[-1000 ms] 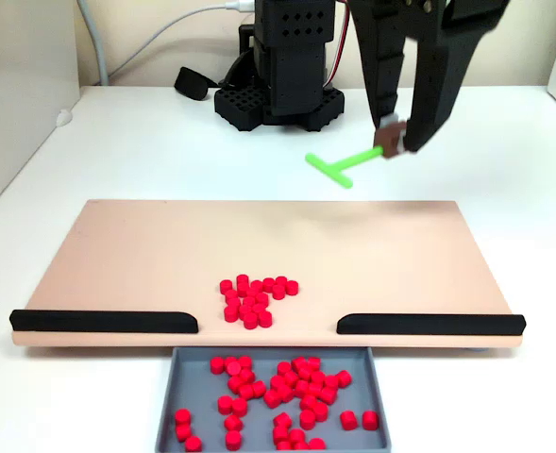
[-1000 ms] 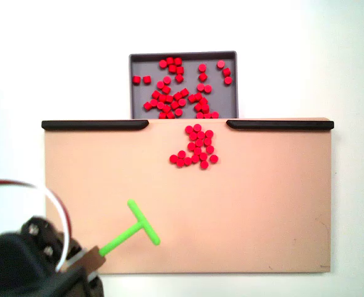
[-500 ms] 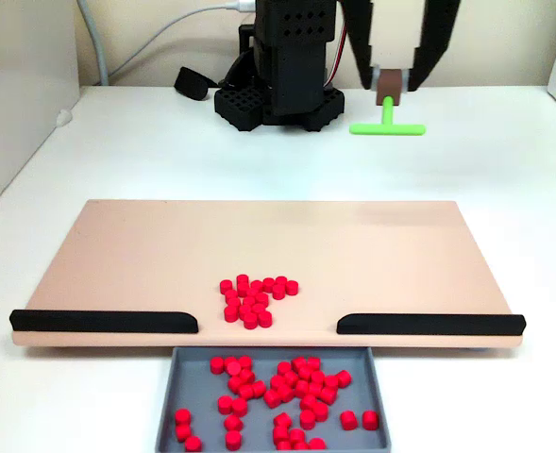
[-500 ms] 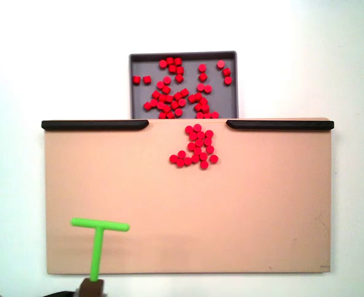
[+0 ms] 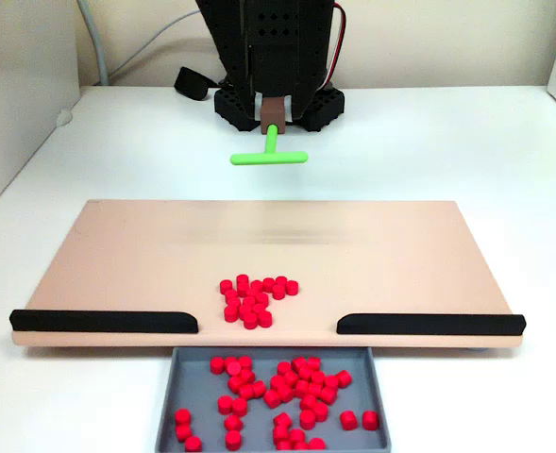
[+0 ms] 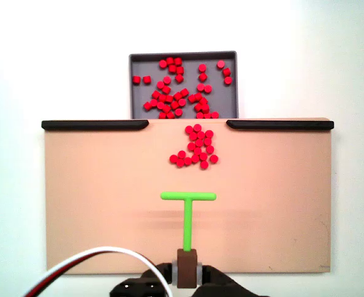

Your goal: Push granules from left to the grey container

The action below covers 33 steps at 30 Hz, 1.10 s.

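- Most red granules point(image 6: 182, 90) are already seen inside the grey container point(image 6: 183, 55), set against the tan board's point(image 6: 95, 204) edge at the gap between the two black strips point(image 6: 95, 125).
- One cluster of granules point(image 5: 256, 299) is left on the board, just short of that gap.
- The green T-shaped stick point(image 6: 188, 213) is held clamped in the gripper point(image 6: 187, 269) by its brown block, crossbar lined up behind the cluster, well apart from it.
- Judged remaining: one push through the gap.

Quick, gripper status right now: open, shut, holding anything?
Gripper: shut on the green T-stick by its brown handle end, bar end pointing toward the granules.
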Available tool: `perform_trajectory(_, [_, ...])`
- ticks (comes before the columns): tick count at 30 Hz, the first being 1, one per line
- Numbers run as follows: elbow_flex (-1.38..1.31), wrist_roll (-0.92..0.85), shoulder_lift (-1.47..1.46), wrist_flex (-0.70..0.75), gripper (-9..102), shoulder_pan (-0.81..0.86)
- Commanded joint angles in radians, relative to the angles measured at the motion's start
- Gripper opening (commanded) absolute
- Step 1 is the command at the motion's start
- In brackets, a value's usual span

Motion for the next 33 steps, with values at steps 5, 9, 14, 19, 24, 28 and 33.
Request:
perform_trajectory(5, [0.035,0.012,0.072,0.003,0,0.021])
perform_trajectory(9, [0.032,0.021,0.092,0.003,0,0.015])
perform_trajectory(14, [0.032,0.031,0.106,0.005,0,0.006])
perform_trajectory(19, [0.031,0.017,0.114,0.005,0,0.006])
perform_trajectory(24, [0.018,0.002,0.123,0.005,0,0.008])
perform_trajectory(28, [0.018,-0.017,0.123,0.003,0,0.023])
perform_trajectory(33, [0.017,-0.038,0.078,-0.006,0,0.040])
